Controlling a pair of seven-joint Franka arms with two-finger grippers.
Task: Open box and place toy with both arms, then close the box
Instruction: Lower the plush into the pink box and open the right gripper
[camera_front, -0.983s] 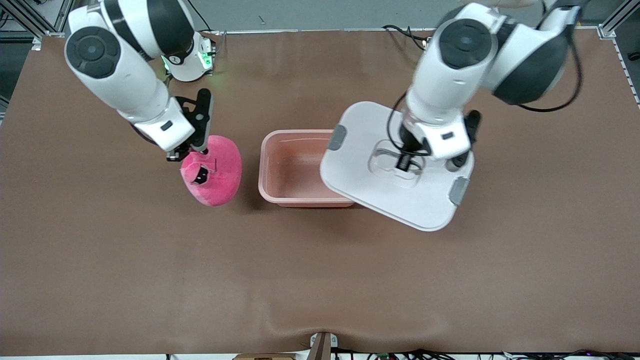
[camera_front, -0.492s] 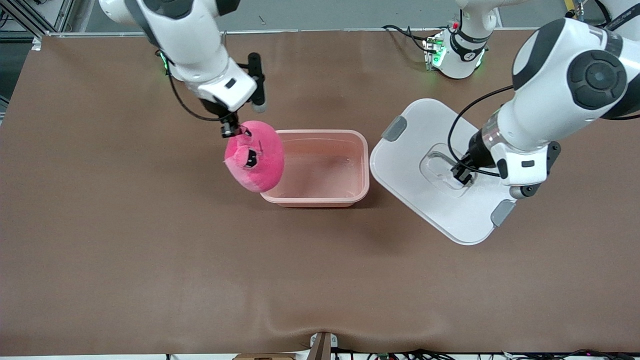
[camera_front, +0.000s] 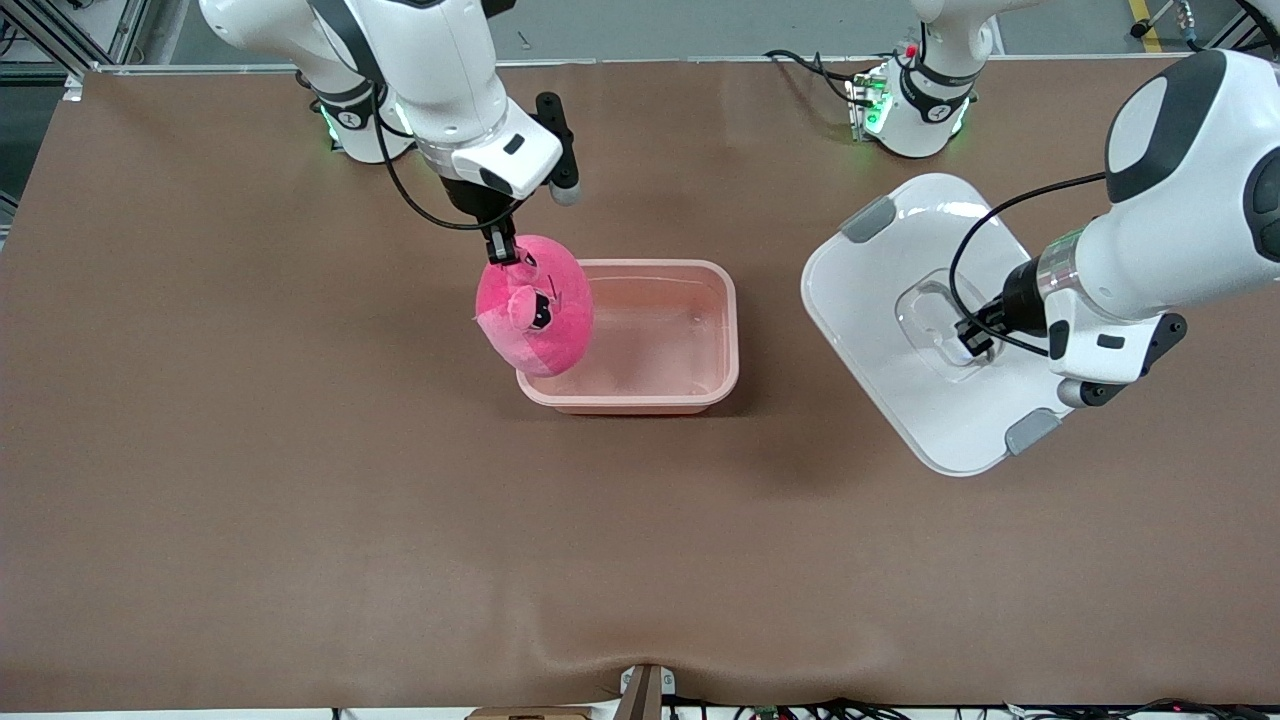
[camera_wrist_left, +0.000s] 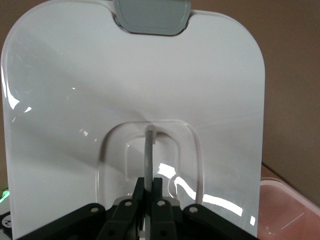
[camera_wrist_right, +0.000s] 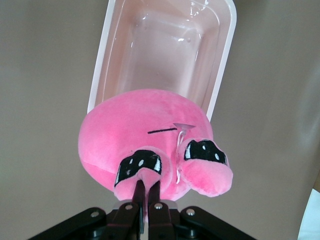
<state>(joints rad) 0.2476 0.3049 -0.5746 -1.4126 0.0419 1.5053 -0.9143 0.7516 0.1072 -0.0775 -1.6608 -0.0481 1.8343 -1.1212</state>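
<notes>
Our right hand (camera_front: 500, 250), clamped on the toy (camera_front: 535, 305) by one eye, hangs over the open box (camera_front: 680, 395) rim toward the right arm's end; we should centre before releasing. Left hand (camera_front: 975, 335), clamped on the lid (camera_front: 880, 290) handle, holds it above the bench (camera_front: 300, 500)

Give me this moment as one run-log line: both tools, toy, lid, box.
right tool: shut on toy, over box end | left tool: shut on lid handle, lid off beside box | box: open, empty
</notes>
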